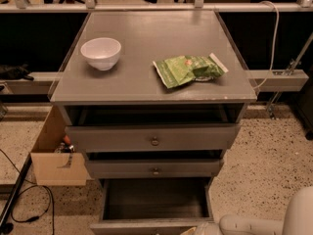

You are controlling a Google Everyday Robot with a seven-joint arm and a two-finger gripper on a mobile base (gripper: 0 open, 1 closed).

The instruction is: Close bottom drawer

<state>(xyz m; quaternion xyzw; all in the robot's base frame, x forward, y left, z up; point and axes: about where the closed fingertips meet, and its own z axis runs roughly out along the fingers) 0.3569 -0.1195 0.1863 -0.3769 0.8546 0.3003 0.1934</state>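
**At the foot of the cabinet: bottom drawer pulled out, tool at its front edge**

At the lower edge of the camera view, the grey painted wooden bottom drawer [152, 199] is seen pulled well out of the grey wooden cabinet, so that its dark grey box interior is exposed from above. Its flat front panel is cut off by the bottom of the frame. It is the furthest out of the three drawers.

Just right of that front panel, the tool [195, 229] is found at the very bottom of the view, at the end of a white rounded robot arm [264, 224] that enters from the lower right corner. Only a small part of the tool is shown, close to or against the panel; whether it is spread or pressed together cannot be told.

Above the bottom drawer, the mid-width grey middle drawer [122, 169] with a small knob is set slightly out, and the wide grey top drawer [117, 138] with a round metal knob is also left a little open, with a dark gap under the grey worktop [142, 84].

On the worktop, a white round ceramic bowl [100, 53] is placed upright towards the left, and a crumpled green snack bag [188, 70] is laid flat towards the right, well apart from the bowl.

Beside the cabinet on the left, an open brown cardboard box [54, 168] is stood on the speckled floor [264, 170], with a black cable [29, 214] lying near it.
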